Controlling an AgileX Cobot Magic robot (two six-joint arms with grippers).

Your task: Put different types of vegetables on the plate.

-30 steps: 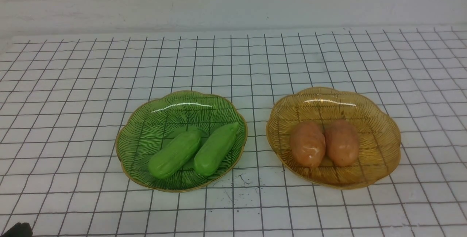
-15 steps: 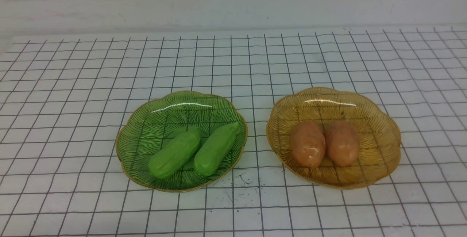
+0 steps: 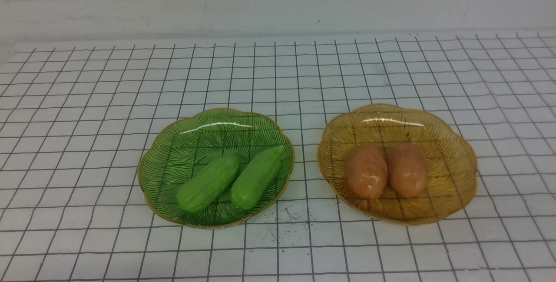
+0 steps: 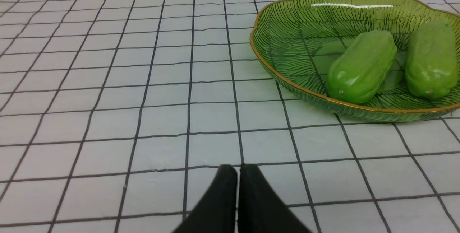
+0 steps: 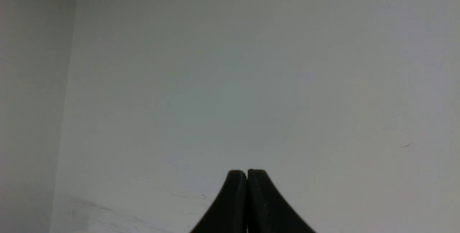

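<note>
1. Vegetables: two green cucumber-like pcs (image 3: 207, 184) (image 3: 256, 177) lie side by side, slanted, in the green plate (image 3: 165, 160); two orange-brown potato-like lumps (image 3: 366, 171) (image 3: 407, 170) sit touching each other in the amber plate (image 3: 451, 160).
2. Sorting reads as done: each type has its own plate, nothing loose on the gridded tablecloth (image 3: 87, 121) in the front view. Judging by this, task looks complete or nearly so; at most a retreat of the arms is left.
3. Plates sit near each other, not touching, towards the near half of the cloth; green on robot's left, amber on right.
4. Left gripper (image 4: 237, 168): jaws pressed together, holding nothing, low over bare cloth, well apart from the green plate per left wrist view.
5. Right gripper (image 5: 247, 172): jaws closed too, empty. Its cam shows only a plain grey-white surface, probably the wall or bare tabletop; can't tell which.
6. Neither arm shows in the front view, so both are clear of the plates.
</note>
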